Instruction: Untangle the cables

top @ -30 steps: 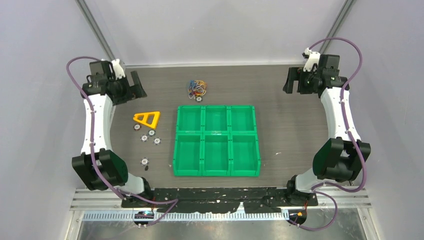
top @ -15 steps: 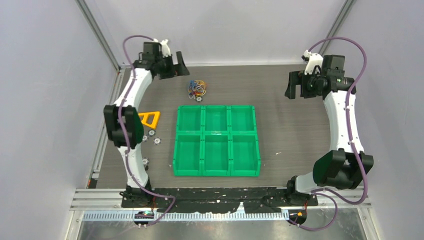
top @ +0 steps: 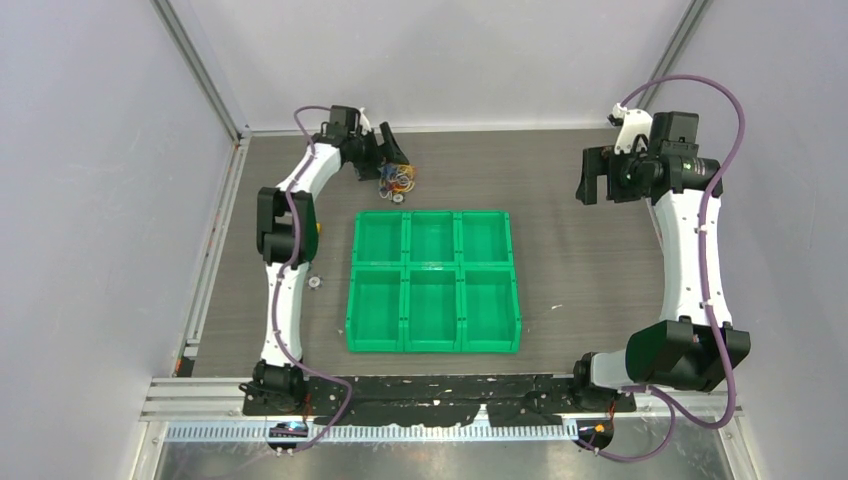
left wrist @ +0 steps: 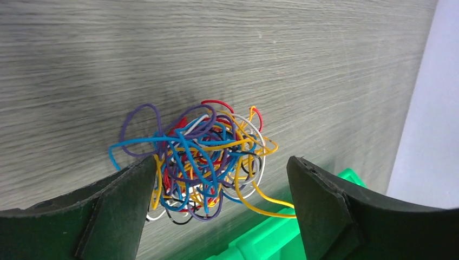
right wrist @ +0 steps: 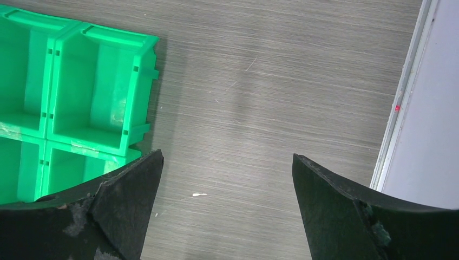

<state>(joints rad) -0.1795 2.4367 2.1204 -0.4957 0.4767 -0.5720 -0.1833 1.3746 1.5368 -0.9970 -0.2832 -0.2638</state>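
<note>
The cables (top: 397,181) are one tangled ball of thin blue, yellow, red, white, black and purple wires lying on the table behind the green tray. In the left wrist view the ball (left wrist: 200,162) sits between my open left fingers, against the left finger, with a gap to the right one. My left gripper (top: 392,152) hovers just behind the ball, and its midpoint shows in the left wrist view (left wrist: 222,179). My right gripper (top: 590,178) is open and empty over bare table at the far right; it also shows in the right wrist view (right wrist: 227,179).
A green six-compartment tray (top: 352,280) stands mid-table; its corner shows below the ball (left wrist: 281,238) and in the right wrist view (right wrist: 141,49). A small white disc (top: 314,282) and a yellow piece (top: 318,228) lie by the left arm. The side wall (right wrist: 427,108) is close on the right.
The left arm has swung from the far left corner to the right and come down over the cable ball. The right gripper has shifted slightly right and lower in the view.
</note>
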